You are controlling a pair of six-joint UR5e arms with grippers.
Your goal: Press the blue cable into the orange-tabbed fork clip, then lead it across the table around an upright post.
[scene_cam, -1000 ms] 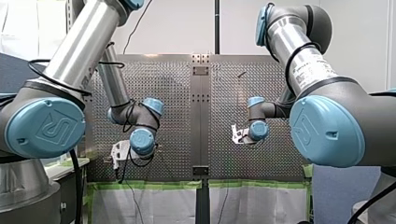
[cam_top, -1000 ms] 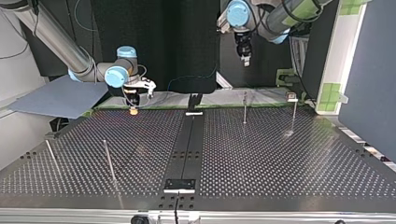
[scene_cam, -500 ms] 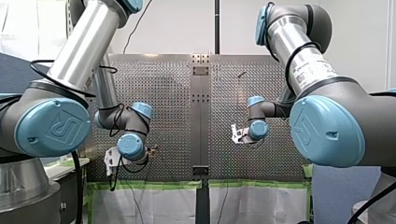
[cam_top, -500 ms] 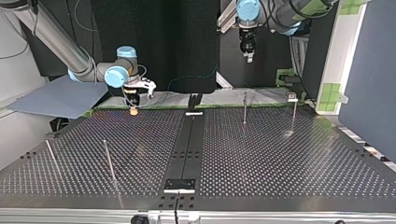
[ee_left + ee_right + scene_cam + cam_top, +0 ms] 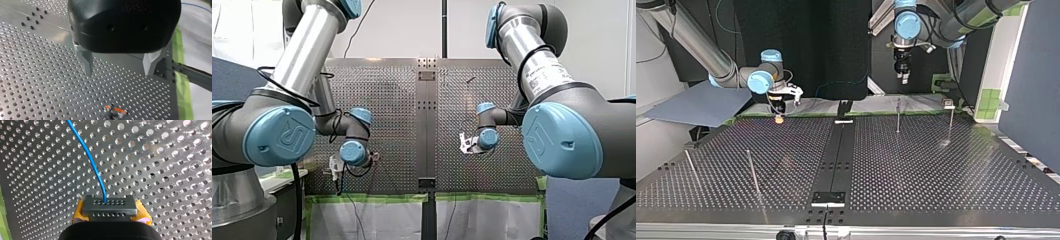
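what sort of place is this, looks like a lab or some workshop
Most likely a robotics lab test bench: my grey, blue-capped left arm and right arm reach over a perforated metal table with thin upright metal posts and green tape along its edge.

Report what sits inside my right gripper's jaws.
The blue cable runs into the right gripper, between its yellow pads. A grey holed block covers the grip itself, so the cable's end is hidden.

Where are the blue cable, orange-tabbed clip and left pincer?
blue cable (image 5: 88, 153): right wrist view, middle of the strand.
orange-tabbed clip (image 5: 115, 110): left wrist view, its orange tab.
left pincer (image 5: 118, 74): left wrist view, midway between fingertips.
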